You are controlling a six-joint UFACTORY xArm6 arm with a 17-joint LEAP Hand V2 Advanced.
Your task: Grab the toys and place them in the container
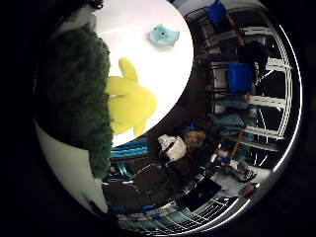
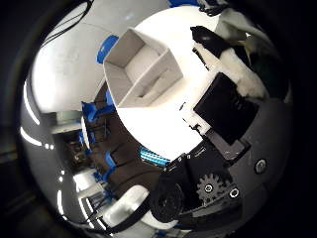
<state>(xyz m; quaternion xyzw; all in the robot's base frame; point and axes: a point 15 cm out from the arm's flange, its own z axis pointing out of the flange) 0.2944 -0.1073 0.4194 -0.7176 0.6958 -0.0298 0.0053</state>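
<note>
Three toys appear in the little finger side view. Nearest, a dark green plush toy point(image 1: 74, 98) fills the left of the frame, pressed against the palm, evidently carried. Whether the hand point(image 2: 223, 109) curls round it cannot be told. Farther off, a yellow toy point(image 1: 129, 101) and a light blue toy point(image 1: 164, 35) lie on the white table point(image 1: 168, 69). Beyond, upper centre of the thumb side view, the white container point(image 2: 143, 69) stands open, ready to receive them.

dark green fuzzy plush toy point(image 1: 79, 98) fills the view, touching a yellow plush toy point(image 1: 129, 102); pale blue soft toy point(image 1: 163, 35) lies well apart; white open box container point(image 2: 141, 69) sits empty, upright.
</note>
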